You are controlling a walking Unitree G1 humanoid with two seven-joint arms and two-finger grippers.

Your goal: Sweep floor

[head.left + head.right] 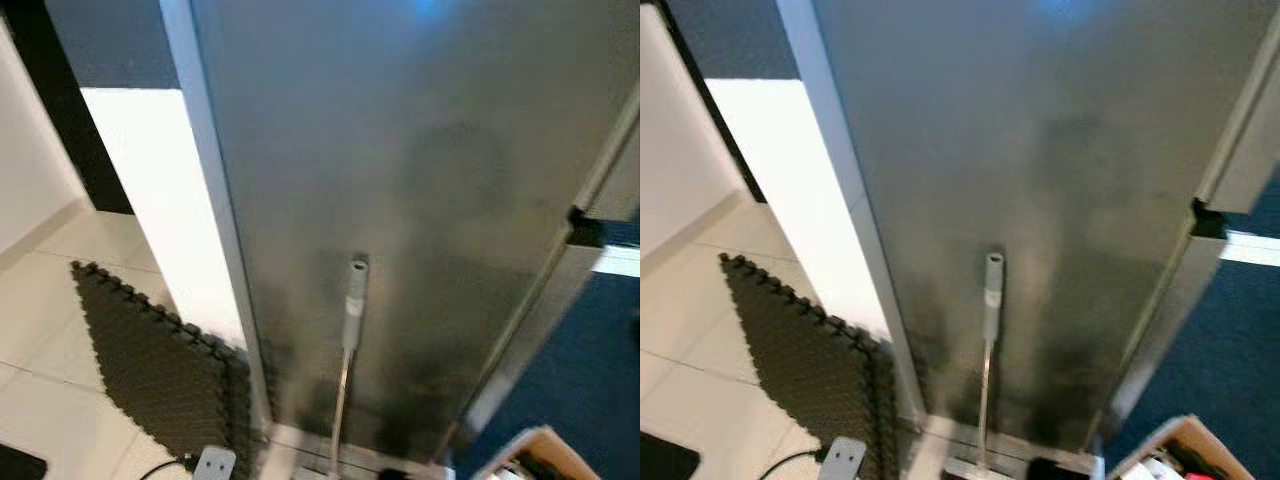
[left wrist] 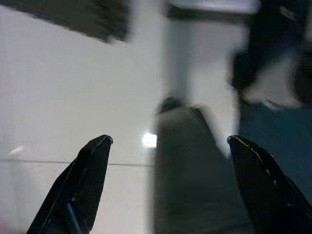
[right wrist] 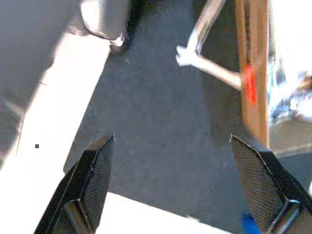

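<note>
Broom handle [image 1: 352,300] is seen upright against grey panel [image 1: 420,200]. Left claw [image 2: 168,187] and right claw [image 3: 170,183] are spread, nothing pinched.

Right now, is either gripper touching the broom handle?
Apart. The head views show the broom handle standing alone against the grey panel. In the wrist views the left gripper and right gripper are open over floor, holding nothing.
</note>
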